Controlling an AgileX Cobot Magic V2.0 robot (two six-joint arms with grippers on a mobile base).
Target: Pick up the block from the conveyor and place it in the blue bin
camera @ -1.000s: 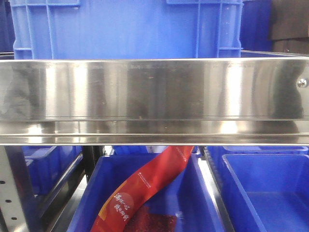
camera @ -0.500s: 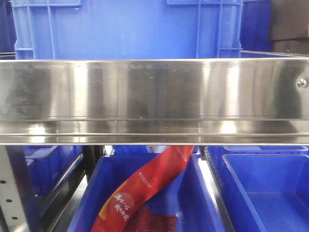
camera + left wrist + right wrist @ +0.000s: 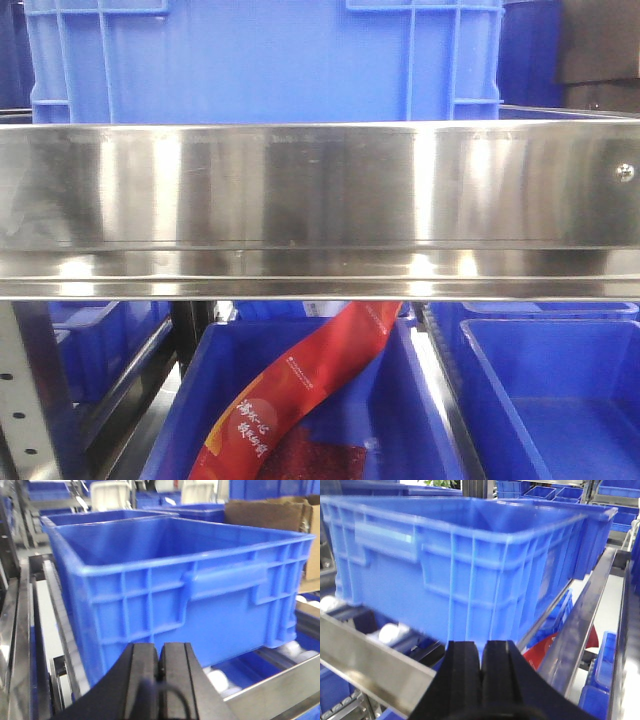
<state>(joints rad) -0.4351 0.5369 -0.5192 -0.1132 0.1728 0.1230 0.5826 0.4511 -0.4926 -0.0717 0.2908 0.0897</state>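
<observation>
A large blue bin (image 3: pixel 260 60) stands on white rollers behind a steel rail (image 3: pixel 320 200). It fills the left wrist view (image 3: pixel 170 575) and the right wrist view (image 3: pixel 455 565); the part of its inside that shows is empty. My left gripper (image 3: pixel 159 655) is shut and empty, in front of the bin's near wall. My right gripper (image 3: pixel 481 652) is shut and empty, in front of the bin's other side. The block and the conveyor belt are out of view.
More blue bins sit on the lower level (image 3: pixel 540 400); one (image 3: pixel 180 400) holds a red packet (image 3: pixel 300 385). A brown cardboard box (image 3: pixel 270 515) stands behind the bin. White rollers (image 3: pixel 217 680) and steel side rails (image 3: pixel 365 660) run under the bin.
</observation>
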